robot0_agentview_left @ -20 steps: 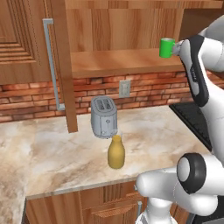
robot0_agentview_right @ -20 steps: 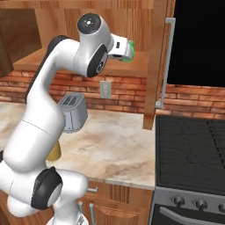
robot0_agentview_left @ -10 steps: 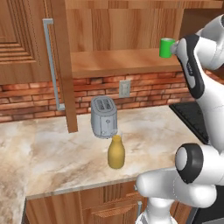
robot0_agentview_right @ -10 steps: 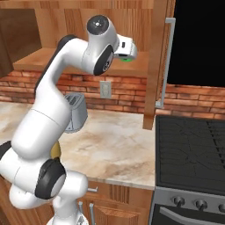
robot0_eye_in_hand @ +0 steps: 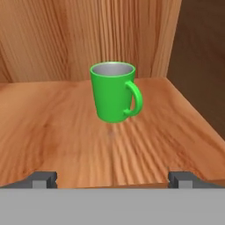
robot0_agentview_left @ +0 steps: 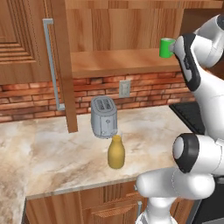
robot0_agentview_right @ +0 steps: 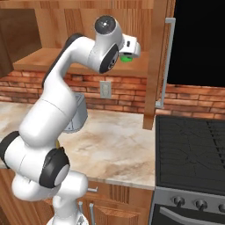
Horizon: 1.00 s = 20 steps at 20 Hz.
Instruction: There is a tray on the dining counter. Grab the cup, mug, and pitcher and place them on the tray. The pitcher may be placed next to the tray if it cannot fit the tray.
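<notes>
Green glazed mug (robot0_eye_in_hand: 113, 92) stands upright on the wooden shelf (robot0_eye_in_hand: 66, 132), handle right. Gripper (robot0_eye_in_hand: 113, 179) fully open, empty, short of it. Likely rigid, light, slippery; grasp across the body.

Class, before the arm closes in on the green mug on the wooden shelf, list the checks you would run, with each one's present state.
1. End effector open: ok.
2. Mug upright on the wooden shelf: ok.
3. Mug centred between the fingertips: ok.
4. Fingers already around the mug: not ok, it stands ahead of them.
5. Handle clear of the grip line: cannot tell; it sticks out sideways.
6. Pitcher untouched beside the toaster: ok.
</notes>
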Motion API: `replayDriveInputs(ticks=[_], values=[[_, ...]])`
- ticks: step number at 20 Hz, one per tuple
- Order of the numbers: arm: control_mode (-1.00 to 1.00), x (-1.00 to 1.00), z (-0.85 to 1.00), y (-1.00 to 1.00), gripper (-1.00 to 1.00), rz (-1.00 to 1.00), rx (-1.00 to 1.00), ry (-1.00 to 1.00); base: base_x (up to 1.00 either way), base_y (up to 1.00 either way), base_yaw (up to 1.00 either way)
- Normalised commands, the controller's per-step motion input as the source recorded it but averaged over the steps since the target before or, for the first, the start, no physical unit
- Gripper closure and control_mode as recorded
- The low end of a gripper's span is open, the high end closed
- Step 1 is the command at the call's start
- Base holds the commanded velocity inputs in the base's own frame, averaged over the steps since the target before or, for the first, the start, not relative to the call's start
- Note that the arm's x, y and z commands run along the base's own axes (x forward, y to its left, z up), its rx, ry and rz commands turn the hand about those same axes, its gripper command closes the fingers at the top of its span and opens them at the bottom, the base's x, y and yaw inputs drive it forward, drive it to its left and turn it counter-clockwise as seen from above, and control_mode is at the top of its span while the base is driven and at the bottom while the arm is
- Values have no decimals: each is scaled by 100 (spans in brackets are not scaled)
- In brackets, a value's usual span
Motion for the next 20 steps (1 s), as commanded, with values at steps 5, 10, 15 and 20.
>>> replayDriveInputs(ticks=[5, 10, 15, 20], values=[[-100, 29, 0, -2, -100, 0, 0, 0, 0, 0, 0], [-100, 33, 0, 0, -100, 0, 0, 0, 0, 0, 0], [-100, 24, -4, 0, -100, 1, 0, 0, 0, 0, 0], [-100, 17, -8, 0, -100, 2, 0, 0, 0, 0, 0]])
